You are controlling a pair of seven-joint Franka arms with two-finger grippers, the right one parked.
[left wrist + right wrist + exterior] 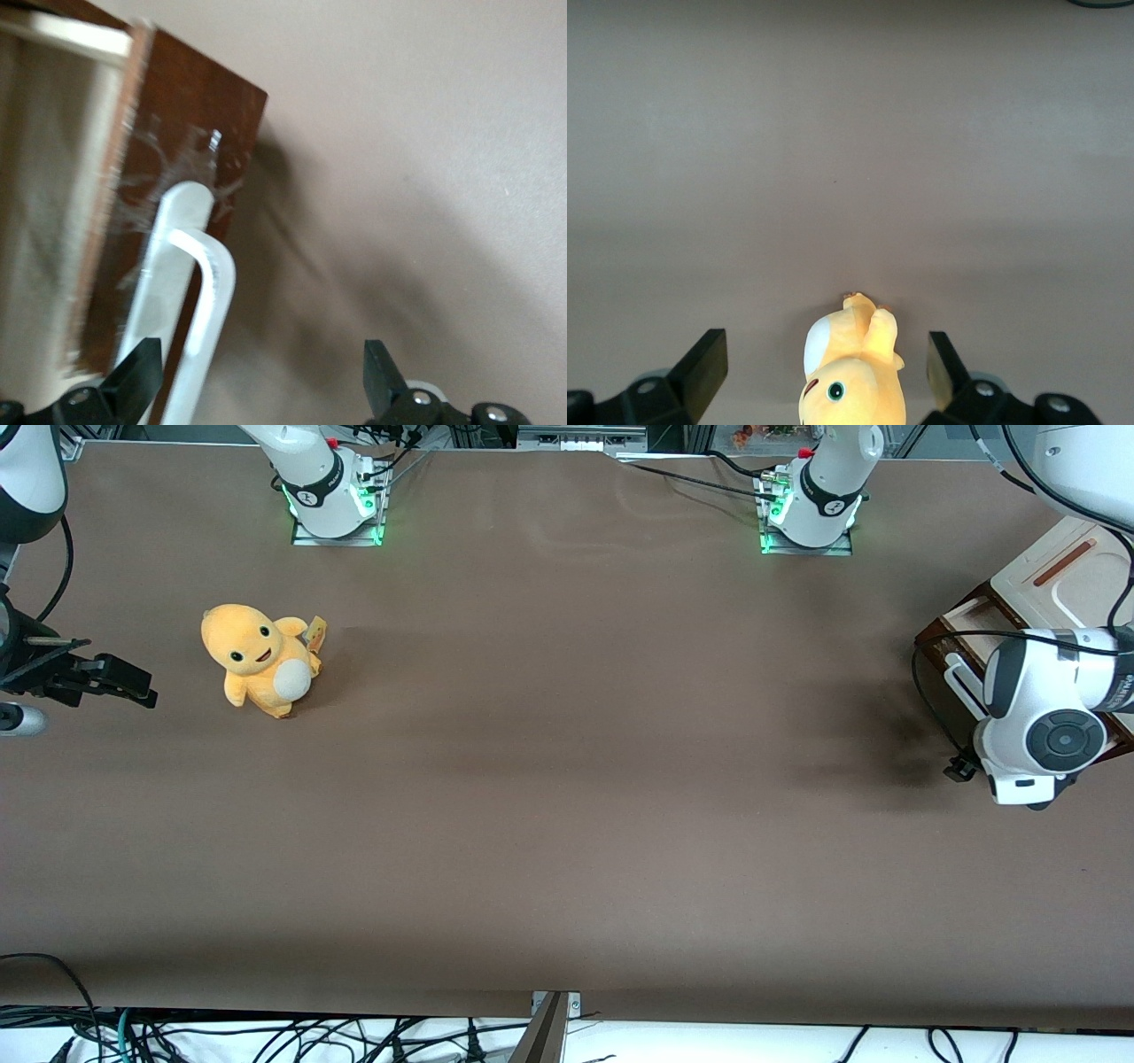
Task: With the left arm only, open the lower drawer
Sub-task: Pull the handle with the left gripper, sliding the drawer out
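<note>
1. A brown worktop (549, 779) seen from the front; a small cabinet (1054, 576) with a cream top sits at the working arm's end, partly cut off by the frame edge.
2. The drawer (961, 633) is pulled out from the cabinet; its pale wood inside shows in the front view, framed by a dark brown edge; its white bar handle (961, 682) runs along the dark front.
3. The left arm (1045, 717), white and glossy with a round dark-grey cap on its joint, hangs just in front of the drawer, nearer the front camera than the cabinet; a black cable (926, 691) loops from it past the drawer front.
4. In the wrist view the claw (257, 390) is spread wide, nothing between its two black fingertips; one fingertip (137, 381) lies over the base of the handle (190, 301); whether it touches cannot be told; the other fingertip (381, 381) is over bare worktop (425, 177), well apart from the drawer.
5. The same view shows the drawer's (168, 177) dark brown front, scuffed with pale marks around the handle mount, and a strip of light-wood interior beside it.
6. A yellow plush toy (261, 660) with a white belly sits upright toward the parked arm's end of the worktop, well apart from the cabinet.
</note>
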